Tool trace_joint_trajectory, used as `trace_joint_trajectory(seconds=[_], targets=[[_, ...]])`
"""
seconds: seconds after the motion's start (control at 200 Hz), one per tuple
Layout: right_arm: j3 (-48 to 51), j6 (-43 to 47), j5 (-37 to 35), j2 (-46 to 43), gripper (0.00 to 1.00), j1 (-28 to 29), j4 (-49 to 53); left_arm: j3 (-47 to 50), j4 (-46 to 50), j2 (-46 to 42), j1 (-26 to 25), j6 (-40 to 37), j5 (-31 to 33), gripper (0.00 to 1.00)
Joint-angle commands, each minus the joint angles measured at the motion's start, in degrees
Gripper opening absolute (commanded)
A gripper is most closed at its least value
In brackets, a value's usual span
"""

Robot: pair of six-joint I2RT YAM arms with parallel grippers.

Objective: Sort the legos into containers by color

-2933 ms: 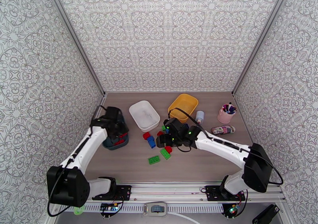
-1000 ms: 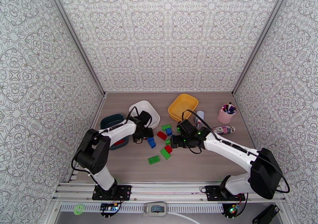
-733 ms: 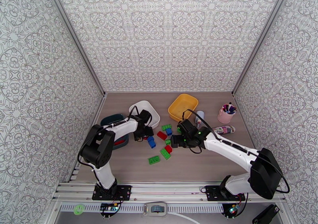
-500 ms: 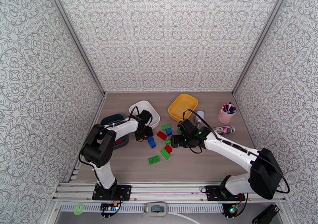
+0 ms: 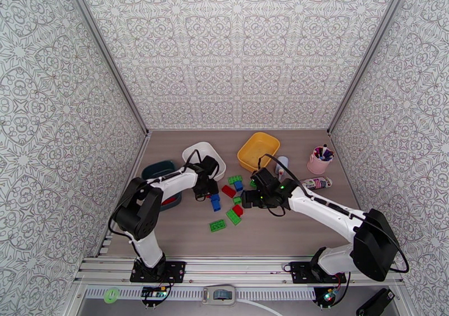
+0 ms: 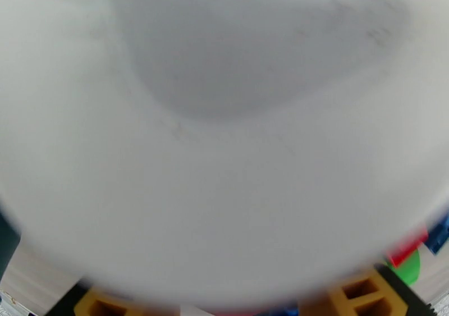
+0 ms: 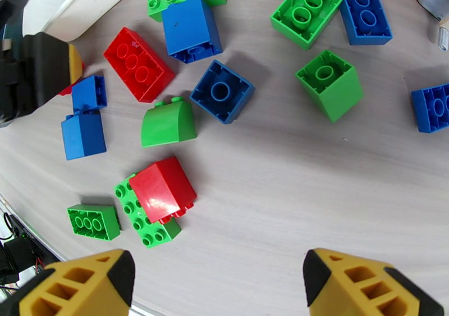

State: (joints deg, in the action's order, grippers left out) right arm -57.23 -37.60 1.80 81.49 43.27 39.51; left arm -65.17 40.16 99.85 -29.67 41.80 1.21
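Loose legos lie in the middle of the table: red (image 7: 140,64), blue (image 7: 221,91) and green (image 7: 328,84) ones, and a red one (image 7: 164,188) on a green plate. My left gripper (image 5: 209,188) sits low at the near edge of the white container (image 5: 193,155), shut on a red lego (image 7: 70,87) that is mostly hidden by its fingers (image 6: 365,294). My right gripper (image 7: 219,294) hovers open over the pile (image 5: 233,199) with nothing between its fingers. The dark teal container (image 5: 152,171) holds red pieces. The yellow container (image 5: 258,149) stands behind.
A pink cup of pens (image 5: 320,163), a small white bottle (image 5: 282,165) and a patterned tube (image 5: 314,183) stand at the back right. Two blue legos (image 7: 83,134) lie right beside the left gripper. Bare table lies in front of the pile.
The left arm swung from the teal container to the pile's left edge and its jaws narrowed on a red lego. The right gripper backed off slightly to the right and then held still.
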Motion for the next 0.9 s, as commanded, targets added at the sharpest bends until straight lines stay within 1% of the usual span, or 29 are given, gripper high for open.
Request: trace_joint_trajectory(seconds=[0.0,0.16,0.22,0.29,0.38,0.495,0.53,0.605,0.71,0.74,0.795,0.835,0.895], targets=[[-0.75,0.69,1.58,0.51,0.83,-0.46,-0.01,0.06,3.25,-5.62,-0.95,-0.15,1.16,0.53],[-0.72,0.42,4.8,1.27,0.81,-0.36,-2.18,2.21,7.11,-13.66,-0.55,0.3,3.22,0.53],[-0.95,0.04,5.79,1.84,0.8,-0.21,-3.05,3.17,8.65,-16.89,0.72,0.22,3.9,0.53],[-1.59,-0.4,6.6,2.6,0.8,0.36,-3.99,4.35,10.39,-20.5,3.45,-0.51,4.35,0.54],[-2.95,-0.71,7.0,3.95,0.8,1.52,-4.54,6.17,11.97,-24.6,9.15,-2.41,3.74,0.54],[-4.33,-0.88,6.61,5.52,0.8,3.36,-4.6,8.78,11.83,-28.22,18.54,-6.03,0.3,0.54],[-4.56,-0.98,6.51,5.97,0.8,3.72,-4.66,9.42,11.47,-28.68,22.08,-7.22,-1.0,0.54],[-4.77,-1.32,6.4,6.78,0.8,4.27,-4.83,10.12,10.24,-28.48,27.99,-9.83,-3.6,0.54],[-4.92,-1.59,6.26,7.67,0.79,4.9,-4.82,10.33,8.32,-26.74,34.12,-12.51,-6.95,0.55],[-4.96,-1.68,6.07,7.85,0.8,5.09,-4.73,10.08,8.0,-25.91,35.4,-12.98,-7.7,0.58],[-4.76,-1.84,5.45,7.9,0.8,5.21,-4.38,9.67,7.67,-24.71,36.89,-13.53,-8.47,0.7],[-4.64,-1.93,4.94,7.83,0.8,5.16,-4.18,9.32,7.57,-24.28,37.33,-13.76,-8.61,0.76],[-4.3,-2.02,4.2,7.84,0.8,5.25,-3.87,8.93,7.52,-24.39,37.24,-13.85,-8.78,0.82]])
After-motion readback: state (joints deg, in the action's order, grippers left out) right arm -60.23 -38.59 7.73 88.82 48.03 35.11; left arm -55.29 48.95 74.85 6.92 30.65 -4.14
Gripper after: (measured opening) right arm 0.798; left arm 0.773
